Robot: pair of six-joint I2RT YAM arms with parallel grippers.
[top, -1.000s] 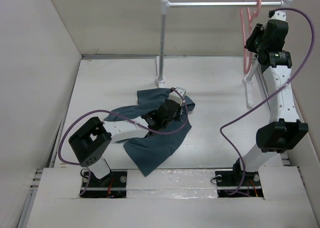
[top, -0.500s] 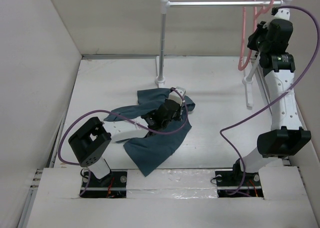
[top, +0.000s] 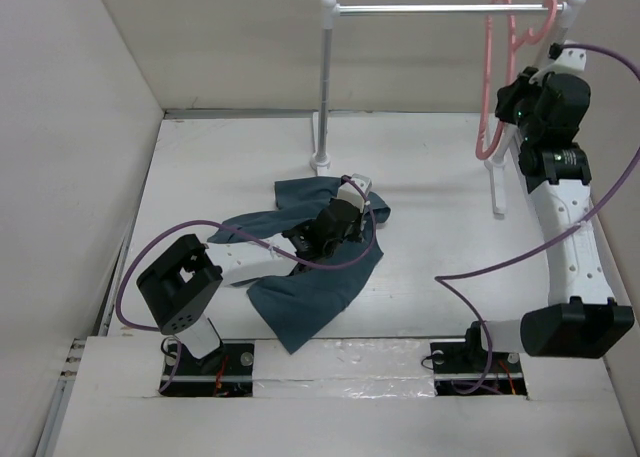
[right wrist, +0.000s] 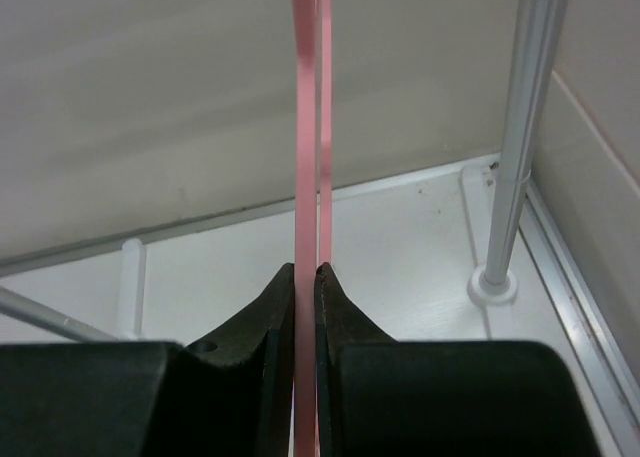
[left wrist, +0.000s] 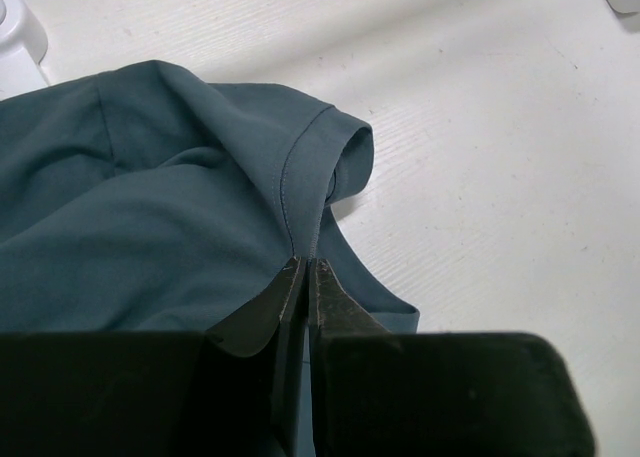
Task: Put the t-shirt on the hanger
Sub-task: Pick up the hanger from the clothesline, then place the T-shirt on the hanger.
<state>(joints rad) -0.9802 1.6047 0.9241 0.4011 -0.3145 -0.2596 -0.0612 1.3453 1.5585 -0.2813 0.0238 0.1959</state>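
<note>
T-shirt [top: 315,297] lies crumpled on the tabletop [top: 430,207], just left of centre in the top view. The rail post foot [top: 321,160] is at its 12 o'clock. Cloth is soft, limp and light; it will likely sag and fold, so a seam or the collar is the best hold. Left end effector [left wrist: 305,269] is pinched tight on a fold at the sleeve seam. Hanger [top: 488,77] hooks over the rail [top: 440,9] at 1 o'clock, well apart from the shirt. It is thin plastic, probably stiff and slippery. Right end effector [right wrist: 306,272] is clamped narrow on its slim bars.

Hanger [right wrist: 307,127] top beyond upper edge
</note>
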